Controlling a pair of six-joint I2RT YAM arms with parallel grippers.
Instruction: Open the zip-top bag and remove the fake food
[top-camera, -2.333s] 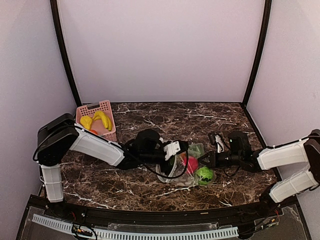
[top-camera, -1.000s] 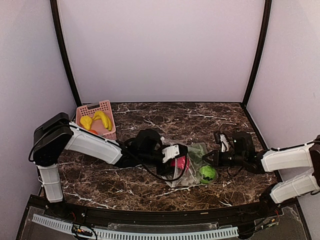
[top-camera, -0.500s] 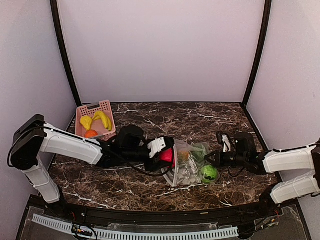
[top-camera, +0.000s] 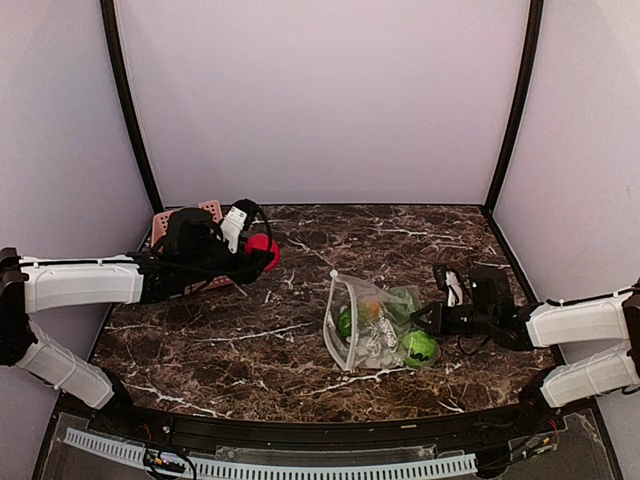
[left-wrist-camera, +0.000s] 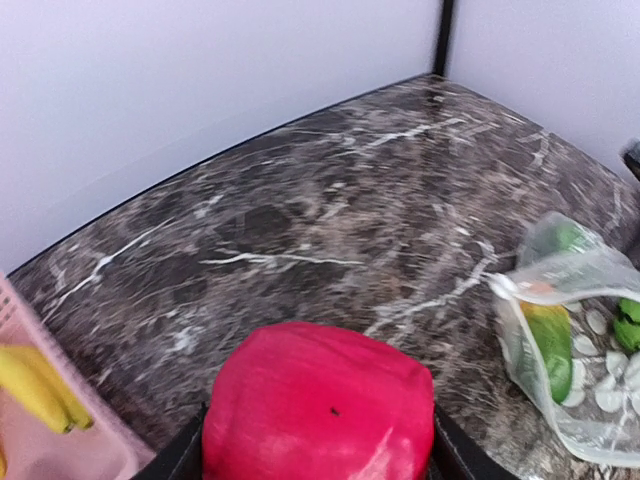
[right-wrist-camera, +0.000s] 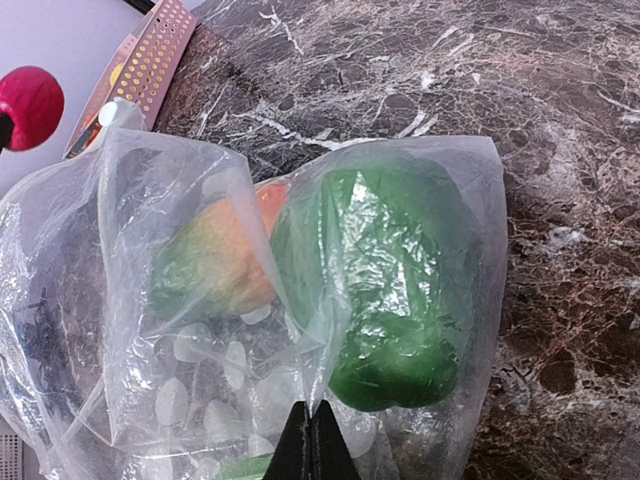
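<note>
One bag (top-camera: 365, 325) lies on the counter (top-camera: 400, 235) with one orange toy (right-wrist-camera: 225, 262) and some green toys (right-wrist-camera: 390, 290) inside, the right hand (top-camera: 424, 318) pinches its edge tight, and the left hand (top-camera: 260, 254) grips one red ball (top-camera: 264, 246) by the pink basket (top-camera: 212, 209).

Both arms wear smooth white shells on their long links, with black joints and wrist housings. The left arm (top-camera: 80, 283) has looping black cables and a small white block at 12 o'clock of its black end effector (top-camera: 262, 250). The right arm (top-camera: 580, 320) ends in thin black fingertips (right-wrist-camera: 300, 440).
</note>
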